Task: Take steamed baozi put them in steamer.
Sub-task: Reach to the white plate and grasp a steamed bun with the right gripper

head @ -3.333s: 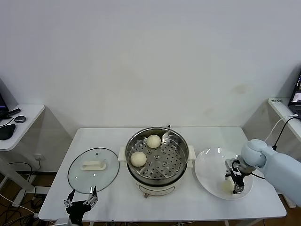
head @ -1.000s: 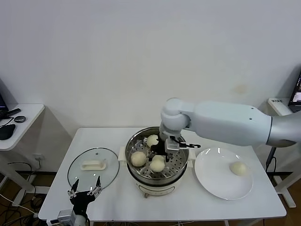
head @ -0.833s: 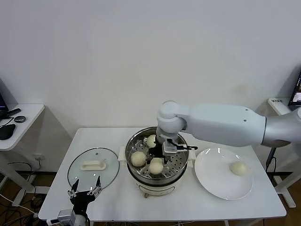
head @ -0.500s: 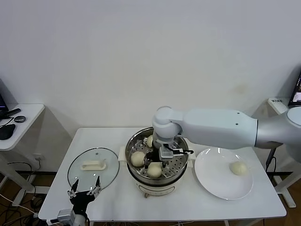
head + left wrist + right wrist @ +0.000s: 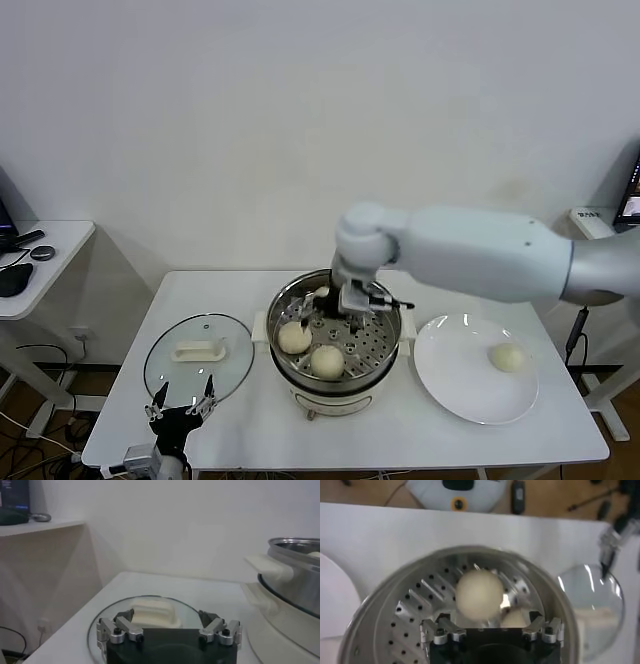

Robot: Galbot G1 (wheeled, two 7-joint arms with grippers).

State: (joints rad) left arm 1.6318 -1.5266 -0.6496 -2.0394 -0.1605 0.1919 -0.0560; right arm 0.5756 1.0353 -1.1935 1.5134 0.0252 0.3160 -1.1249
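The steamer [image 5: 385,350] stands mid-table with three baozi in it: one at the left [image 5: 294,337], one at the front [image 5: 326,361], and one at the back [image 5: 321,293] half hidden by my right gripper [image 5: 337,310]. That gripper hovers open and empty just above the tray. The right wrist view shows the steamer's tray [image 5: 415,615] and two baozi [image 5: 480,594] [image 5: 518,617] below the open right gripper [image 5: 490,627]. A fourth baozi [image 5: 508,357] lies on the white plate [image 5: 460,385]. My left gripper [image 5: 180,420] waits open at the table's front left.
The glass lid [image 5: 170,375] with a white handle [image 5: 197,351] lies left of the steamer; the left wrist view shows it [image 5: 105,622] just ahead of the left gripper [image 5: 167,625], with the steamer's wall [image 5: 295,587] beside it. A side table [image 5: 40,265] stands far left.
My right gripper carried a baozi from the plate to the steamer, set it on the tray at the front, opened, and has now risen off it.
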